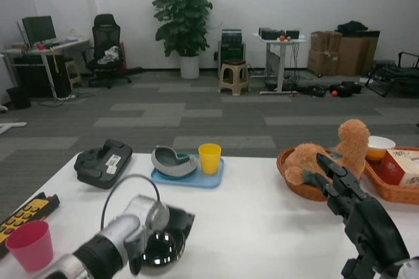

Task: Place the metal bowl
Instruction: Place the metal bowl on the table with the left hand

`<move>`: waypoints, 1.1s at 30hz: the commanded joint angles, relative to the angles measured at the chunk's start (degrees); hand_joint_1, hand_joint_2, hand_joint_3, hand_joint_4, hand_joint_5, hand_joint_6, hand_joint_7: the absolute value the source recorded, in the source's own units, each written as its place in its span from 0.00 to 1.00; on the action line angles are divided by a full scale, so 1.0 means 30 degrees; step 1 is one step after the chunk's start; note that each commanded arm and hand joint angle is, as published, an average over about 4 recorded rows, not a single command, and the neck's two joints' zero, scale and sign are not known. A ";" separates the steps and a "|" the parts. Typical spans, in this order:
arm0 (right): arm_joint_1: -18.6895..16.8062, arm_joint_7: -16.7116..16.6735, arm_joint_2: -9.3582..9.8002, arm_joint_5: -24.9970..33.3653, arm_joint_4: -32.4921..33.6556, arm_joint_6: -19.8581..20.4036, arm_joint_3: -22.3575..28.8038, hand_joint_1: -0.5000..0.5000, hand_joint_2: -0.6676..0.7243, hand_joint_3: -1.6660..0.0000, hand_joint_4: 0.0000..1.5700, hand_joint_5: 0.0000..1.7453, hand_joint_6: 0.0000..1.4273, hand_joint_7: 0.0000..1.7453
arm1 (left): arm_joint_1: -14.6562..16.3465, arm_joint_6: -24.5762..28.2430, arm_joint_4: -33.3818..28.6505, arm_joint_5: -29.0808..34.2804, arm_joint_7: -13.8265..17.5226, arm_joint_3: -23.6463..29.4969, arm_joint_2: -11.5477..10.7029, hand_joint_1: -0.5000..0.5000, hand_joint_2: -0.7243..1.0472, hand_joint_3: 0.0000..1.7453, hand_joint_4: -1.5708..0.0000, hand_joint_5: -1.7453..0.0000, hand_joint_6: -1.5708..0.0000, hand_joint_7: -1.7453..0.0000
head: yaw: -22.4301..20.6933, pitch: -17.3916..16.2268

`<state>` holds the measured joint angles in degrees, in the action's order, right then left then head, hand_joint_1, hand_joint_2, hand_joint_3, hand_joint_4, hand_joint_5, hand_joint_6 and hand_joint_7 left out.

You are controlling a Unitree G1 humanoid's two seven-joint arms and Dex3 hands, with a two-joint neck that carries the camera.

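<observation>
Though half-hidden, metal bowl (162, 247) under left hand (171, 224)

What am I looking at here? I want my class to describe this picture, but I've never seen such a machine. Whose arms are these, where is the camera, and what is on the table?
This is a humanoid robot's own view from a camera in its head, looking down over a white table. The silver left arm and black right arm are its own. Its left hand, at lower left, grips a shiny metal bowl low over the table; whether the bowl touches it is hard to tell. Its right hand, at lower right, holds nothing, its fingers pointing forward. On the table: a blue tray with a grey dish and a yellow cup, a pink cup, a black device, and a basket holding a brown plush toy.
</observation>
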<state>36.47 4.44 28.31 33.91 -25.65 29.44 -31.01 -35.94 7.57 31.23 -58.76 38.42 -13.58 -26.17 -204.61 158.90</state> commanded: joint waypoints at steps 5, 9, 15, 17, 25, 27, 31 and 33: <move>-0.0591 -0.0067 0.0018 0.0336 -0.0028 0.0432 0.0199 0.25 0.95 1.00 0.00 0.00 0.00 0.08 | -0.0639 -0.1454 0.3929 -0.0725 -0.6714 0.2066 0.1693 0.00 0.85 1.00 0.91 0.00 1.00 0.04 | 0.0365 -0.0011; -0.0869 -0.0067 0.0040 0.0343 0.0074 0.0439 0.0382 0.25 0.95 1.00 0.00 0.00 0.00 0.08 | -0.1217 -0.2091 0.4962 -0.1098 -0.8743 0.2447 0.2227 0.00 0.85 1.00 0.90 0.00 1.00 0.04 | 0.0304 -0.0454; -0.1052 -0.0074 0.0055 0.0328 0.0140 0.0439 0.0492 0.25 0.95 1.00 0.00 0.00 0.00 0.08 | -0.1965 -0.2611 0.5907 -0.1303 -1.0054 0.2623 0.2864 0.00 0.85 1.00 0.90 0.00 1.00 0.04 | 0.0317 -0.0813; -0.1155 -0.0074 0.0055 0.0343 0.0140 0.0439 0.0521 0.25 0.95 1.00 0.00 0.00 0.00 0.08 | -0.2287 -0.2699 0.6727 -0.1289 -1.0303 0.2711 0.3143 0.00 0.85 1.00 0.90 0.00 1.00 0.04 | 0.0345 -0.0878; -0.1345 -0.0074 0.0055 0.0358 0.0140 0.0439 0.0543 0.25 0.95 1.00 0.00 0.00 0.00 0.08 | -0.3671 -0.2970 1.0060 -0.1333 -1.1416 0.2798 0.4183 0.00 0.85 1.00 0.94 0.00 1.00 0.04 | 0.0620 -0.1294; -0.1345 -0.0074 0.0055 0.0358 0.0140 0.0439 0.0521 0.25 0.95 1.00 0.00 0.00 0.00 0.08 | -0.3832 -0.3212 1.0485 -0.1333 -1.1438 0.2784 0.4293 0.00 0.85 1.00 0.96 0.00 1.00 0.04 | 0.0616 -0.1388; -0.1382 -0.0074 0.0055 0.0358 0.0126 0.0439 0.0492 0.25 0.95 1.00 0.00 0.00 0.00 0.08 | -0.4015 -0.3820 1.1298 -0.1303 -1.1460 0.2535 0.4454 0.00 0.85 1.00 0.99 0.00 1.00 0.04 | 0.0696 -0.1552; -0.1440 -0.0074 0.0055 0.0372 0.0111 0.0439 0.0484 0.25 0.95 1.00 0.00 0.00 0.00 0.08 | -0.4045 -0.4149 1.1693 -0.1237 -1.1526 0.2227 0.4578 0.00 0.85 1.00 1.00 0.00 1.00 0.04 | 0.0785 -0.1559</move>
<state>33.02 4.42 28.31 34.59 -25.40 30.11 -29.98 -47.24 -4.23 65.12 -62.18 4.11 -6.33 -13.01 -202.37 154.26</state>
